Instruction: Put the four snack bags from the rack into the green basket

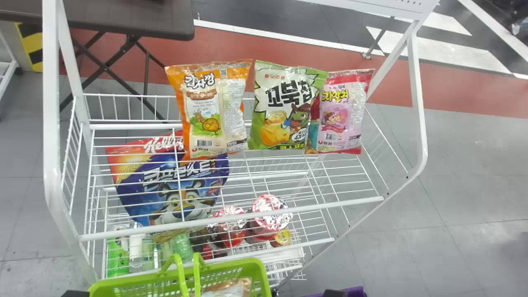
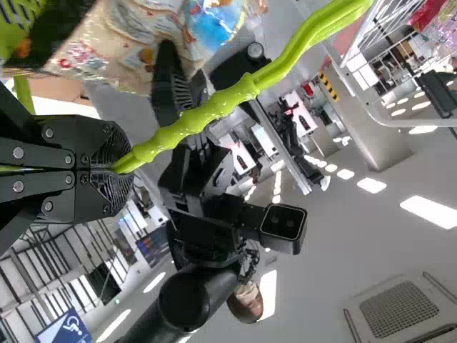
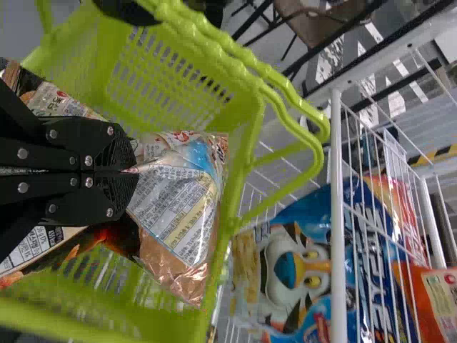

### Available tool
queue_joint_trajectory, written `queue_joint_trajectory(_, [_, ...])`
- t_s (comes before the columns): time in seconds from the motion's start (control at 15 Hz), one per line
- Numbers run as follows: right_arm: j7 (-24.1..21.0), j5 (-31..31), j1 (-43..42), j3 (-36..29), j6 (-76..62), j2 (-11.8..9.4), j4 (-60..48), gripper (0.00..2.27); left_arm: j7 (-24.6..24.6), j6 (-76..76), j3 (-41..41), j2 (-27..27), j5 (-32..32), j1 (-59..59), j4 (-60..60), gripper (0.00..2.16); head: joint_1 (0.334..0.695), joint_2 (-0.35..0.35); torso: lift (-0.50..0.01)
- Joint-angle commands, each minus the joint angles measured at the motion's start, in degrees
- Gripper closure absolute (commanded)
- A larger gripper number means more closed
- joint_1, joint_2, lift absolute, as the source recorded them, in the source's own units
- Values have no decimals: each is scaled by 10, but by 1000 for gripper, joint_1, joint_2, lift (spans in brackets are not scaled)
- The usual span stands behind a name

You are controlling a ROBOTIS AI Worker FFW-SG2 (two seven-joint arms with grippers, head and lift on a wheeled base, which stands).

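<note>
right hand (image 3: 127, 171): clamped on one shiny snack bag (image 3: 175, 214), within green basket (image 1: 252, 270). left hand (image 2: 118, 168): clamped on basket handle (image 2: 193, 120). rack (image 1: 330, 205): orange bag (image 1: 206, 111), left; green bag (image 1: 282, 109), middle; pink bag (image 1: 340, 113), right. advised: settle held bag below rim, release gently, lift clear of handles, basket kept steady.

The green basket (image 1: 258, 268) is cropped by the head view's bottom edge, while an orange snack bag (image 1: 206, 111) hides part of a blue cereal bag (image 1: 140, 202).
</note>
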Motion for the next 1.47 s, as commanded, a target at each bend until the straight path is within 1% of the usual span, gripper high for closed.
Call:
queue_joint_trajectory(0.0, [-11, 22, -7, 26, 14, -2, 7, 1767, -1, -3, -2, -2, 0, 0, 0, 2132, 695, -350, -6])
queue_joint_trajectory(0.07, [-11, 22, -12, 26, 14, -2, 15, 998, -3, -3, -2, -2, 0, 1, 0, 2132, 695, -350, -6])
queue_joint_trajectory(0.13, [-15, 22, -14, 26, 14, -2, 18, 43, -3, -5, -3, -2, 0, 3, 0, 2132, 695, -350, -6])
queue_joint_trajectory(0.27, [-21, 23, -16, 19, 7, -3, 11, -2, -3, -5, -4, -2, -1, 4, -1, 2132, 695, -350, -6])
queue_joint_trajectory(0.4, [-34, 19, -23, 14, 5, -1, 0, 76, -2, -5, -13, -2, -4, 4, -1, 2132, 695, -350, -6])
queue_joint_trajectory(0.47, [-40, 12, -28, 12, -12, 4, -7, 90, -1, -3, -17, -2, -7, 4, -1, 2132, 695, -350, -6])
queue_joint_trajectory(0.53, [-57, 0, -29, 11, -49, 8, -10, 113, 0, -3, -18, -1, -9, 4, -2, 2132, 695, -350, -6])
queue_joint_trajectory(0.6, [-89, -10, -35, 10, -109, 11, -12, 134, 1, -3, -20, -2, -14, 4, -2, 2132, 695, -350, -6])
queue_joint_trajectory(0.67, [-143, -21, -45, 12, -178, 15, -12, 134, 1, -3, -25, -2, -17, 3, -1, 2132, 695, -350, -6])
queue_joint_trajectory(0.73, [-186, -22, -62, 19, -220, 19, -11, 134, 2, -3, -29, -2, -18, 3, -1, 2132, 695, -350, -6])
queue_joint_trajectory(0.8, [-227, -22, -91, 33, -241, 24, -7, 134, 2, -3, -33, -2, -18, 3, 0, 2132, 695, -350, -6])
queue_joint_trajectory(0.87, [-255, -21, -130, 48, -244, 27, 4, 134, 2, -3, -35, -2, -18, 3, 1, 2132, 695, -350, -6])
queue_joint_trajectory(1.0, [-289, -17, -213, 85, -234, 49, 44, 157, 2, -3, -42, -2, -23, 0, 1, 2132, 695, -350, -6])
queue_joint_trajectory(1.07, [-326, -4, -259, 111, -232, 55, 76, 191, 2, -3, -46, -2, -25, -1, 1, 2132, 695, -350, -6])
queue_joint_trajectory(1.2, [-375, 17, -333, 139, -218, 59, 135, 191, 2, -3, -49, -1, -28, -2, 1, 2132, 695, -350, -6])
queue_joint_trajectory(1.33, [-391, 35, -385, 141, -190, 70, 180, 191, 0, -3, -48, 1, -27, -2, 0, 2132, 695, -341, -6])
queue_joint_trajectory(1.4, [-392, 31, -407, 135, -179, 75, 199, 191, -1, -3, -48, 3, -26, 0, -1, 2132, 695, -325, -6])
